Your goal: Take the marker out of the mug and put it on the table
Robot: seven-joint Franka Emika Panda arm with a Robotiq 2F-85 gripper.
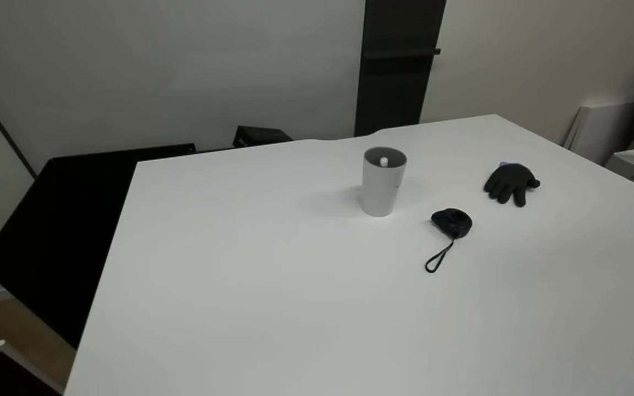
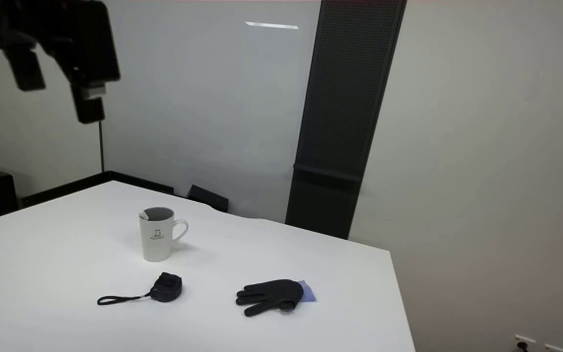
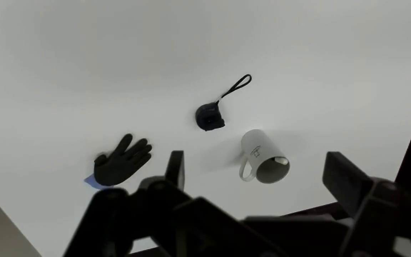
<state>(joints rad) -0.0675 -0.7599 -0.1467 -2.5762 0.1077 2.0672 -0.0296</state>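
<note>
The mug [image 1: 381, 192] is light grey-white and stands upright on the white table [image 1: 240, 275]; its handle and small print show in an exterior view [image 2: 156, 244] and in the wrist view [image 3: 260, 150]. The marker stands inside the mug; only its white end [image 1: 383, 161] shows near the rim, also in an exterior view [image 2: 143, 215] and the wrist view [image 3: 281, 160]. The rest of the marker is hidden by the mug. My gripper [image 2: 60, 95] is open and empty, high above the table. In the wrist view the mug appears between the spread fingers [image 3: 255, 162].
A black tape measure [image 1: 453, 222] with a cord loop lies near the mug. A black glove [image 2: 274, 295] with a bluish-purple piece under it lies farther along the table. A wall with a dark panel [image 2: 345, 122] stands behind the table's back edge.
</note>
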